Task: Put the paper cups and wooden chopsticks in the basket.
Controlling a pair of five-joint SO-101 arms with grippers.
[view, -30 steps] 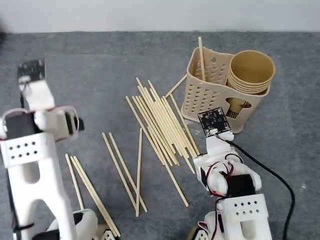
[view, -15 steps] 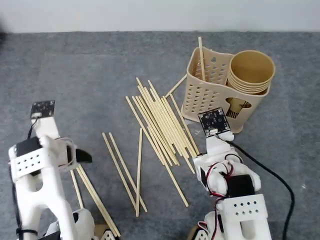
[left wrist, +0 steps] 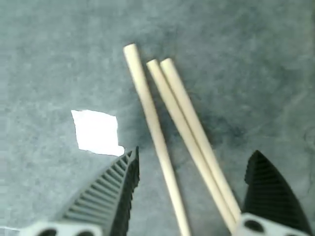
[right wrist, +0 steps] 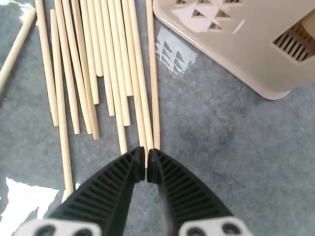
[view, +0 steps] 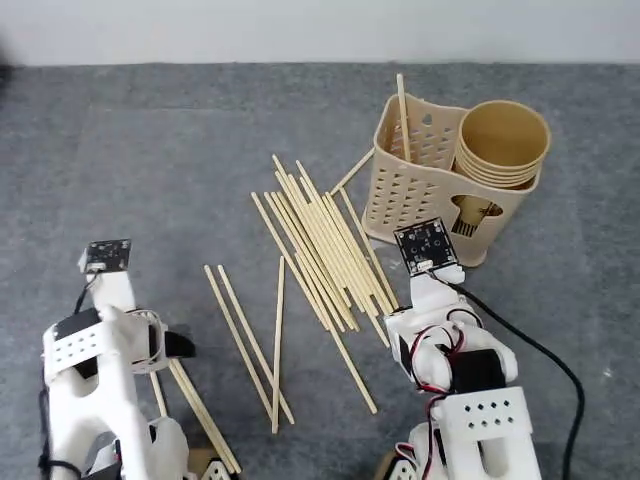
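Observation:
Many wooden chopsticks [view: 320,245] lie fanned out on the grey mat left of the beige basket [view: 420,190]. The basket holds a stack of paper cups [view: 503,140] and one upright chopstick [view: 403,110]. Three more chopsticks [left wrist: 167,128] lie at the front left. My left gripper [left wrist: 195,152] is open just above them, one finger on each side of their ends. My right gripper [right wrist: 146,153] is shut with nothing in it, its tips at the near ends of the pile's chopsticks [right wrist: 123,73], close to the basket's corner [right wrist: 236,54].
Three loose chopsticks [view: 255,340] lie between the two arms. The left arm [view: 100,350] stands at the front left and the right arm [view: 445,350] in front of the basket, with a black cable [view: 545,350] trailing to its right. A white wall borders the mat at the back.
The left arm has swung down and towards the front, coming low over the three front-left chopsticks. The right arm has stayed put.

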